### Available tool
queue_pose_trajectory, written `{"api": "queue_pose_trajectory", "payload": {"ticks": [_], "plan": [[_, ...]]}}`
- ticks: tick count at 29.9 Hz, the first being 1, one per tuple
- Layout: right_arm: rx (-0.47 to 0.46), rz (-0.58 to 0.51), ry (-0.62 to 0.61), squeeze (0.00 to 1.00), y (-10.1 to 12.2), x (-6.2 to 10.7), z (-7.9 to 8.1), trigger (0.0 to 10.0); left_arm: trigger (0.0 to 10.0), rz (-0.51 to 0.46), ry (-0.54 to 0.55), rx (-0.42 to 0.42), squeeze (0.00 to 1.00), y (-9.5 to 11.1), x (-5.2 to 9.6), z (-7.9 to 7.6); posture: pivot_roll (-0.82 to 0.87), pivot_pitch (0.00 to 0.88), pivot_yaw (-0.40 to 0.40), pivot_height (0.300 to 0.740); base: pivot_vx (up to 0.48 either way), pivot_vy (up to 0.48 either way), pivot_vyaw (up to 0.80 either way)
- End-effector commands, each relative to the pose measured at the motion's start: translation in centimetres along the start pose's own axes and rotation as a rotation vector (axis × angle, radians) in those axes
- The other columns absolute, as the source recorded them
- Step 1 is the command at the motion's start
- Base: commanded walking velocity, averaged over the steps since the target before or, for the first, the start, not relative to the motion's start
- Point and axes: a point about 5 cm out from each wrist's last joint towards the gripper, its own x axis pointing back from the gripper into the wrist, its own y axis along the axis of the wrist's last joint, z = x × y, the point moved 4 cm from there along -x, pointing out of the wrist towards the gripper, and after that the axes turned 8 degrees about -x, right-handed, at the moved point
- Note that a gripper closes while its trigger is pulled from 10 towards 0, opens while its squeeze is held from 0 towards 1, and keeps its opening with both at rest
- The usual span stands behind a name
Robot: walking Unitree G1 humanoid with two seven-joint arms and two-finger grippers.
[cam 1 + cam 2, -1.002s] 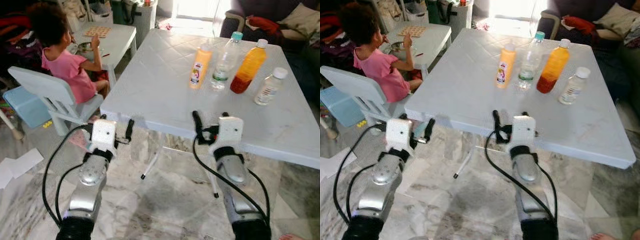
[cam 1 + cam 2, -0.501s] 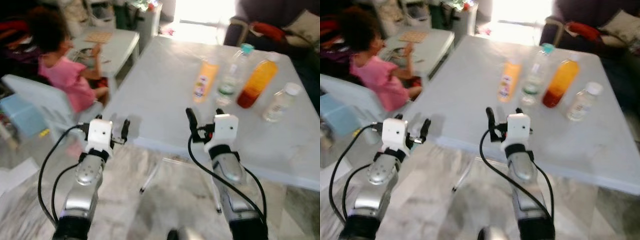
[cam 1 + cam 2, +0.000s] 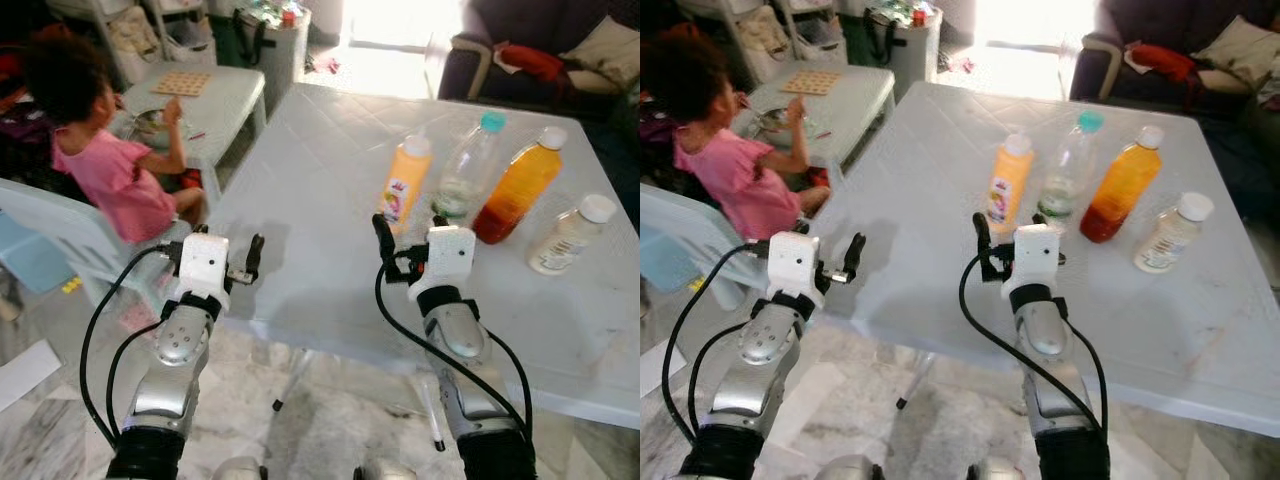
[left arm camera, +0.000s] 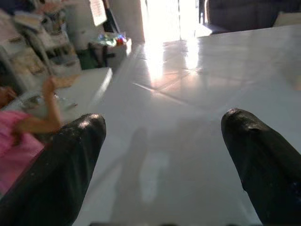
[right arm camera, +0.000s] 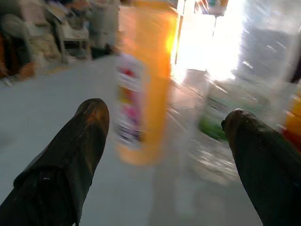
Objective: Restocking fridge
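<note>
Four bottles stand on your counter (image 3: 300, 180), none picked up, so the restocking is, by the look of it, barely begun; no fridge is in sight. At far left a person in pink (image 3: 95, 165) sits on a pale chair at a small side table, close to your left arm. Your left end effector (image 3: 222, 262) hangs at the counter's near left edge, fingers spread wide, holding nothing. Your right end effector (image 3: 410, 243) is over the counter, fingers equally wide and empty, aimed at the gap between the small orange bottle (image 3: 404, 186) and the clear water bottle (image 3: 466, 170), just short of both. Further right stand the tall orange juice bottle (image 3: 518, 187) and, near the right edge, the small white-capped bottle (image 3: 570, 237). All four remain to be grasped and carried off.
</note>
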Motion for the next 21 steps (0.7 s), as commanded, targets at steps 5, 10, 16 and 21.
{"api": "queue_pose_trajectory", "payload": {"ticks": [5, 10, 16, 21], "plan": [[-0.004, -0.013, 0.01, 0.0, 0.3, -0.1, 0.4, 10.0, 10.0, -0.003, 0.016, -0.023, 0.0, 0.1, 0.1, 0.7, 0.04, 0.0, -0.016, 0.74, 0.0, 0.0, 0.0], [-0.003, -0.011, 0.014, 0.0, 0.3, -0.1, 0.5, 10.0, 10.0, -0.002, 0.013, -0.024, 0.0, 0.1, 0.1, 0.7, 0.03, 0.0, -0.016, 0.74, 0.0, 0.0, 0.0], [-0.01, -0.041, 0.039, 1.0, 1.1, -0.9, 0.9, 10.0, 10.0, 0.0, 0.009, -0.026, 0.0, 0.1, 0.0, 0.6, 0.03, 0.006, -0.013, 0.74, 0.0, 0.0, 0.0], [0.014, -0.065, 0.031, 1.0, 1.8, -1.9, 0.9, 10.0, 10.0, -0.001, 0.005, -0.027, 0.0, 0.1, 0.0, 0.6, 0.04, 0.01, -0.009, 0.74, 0.0, 0.0, 0.0]]}}
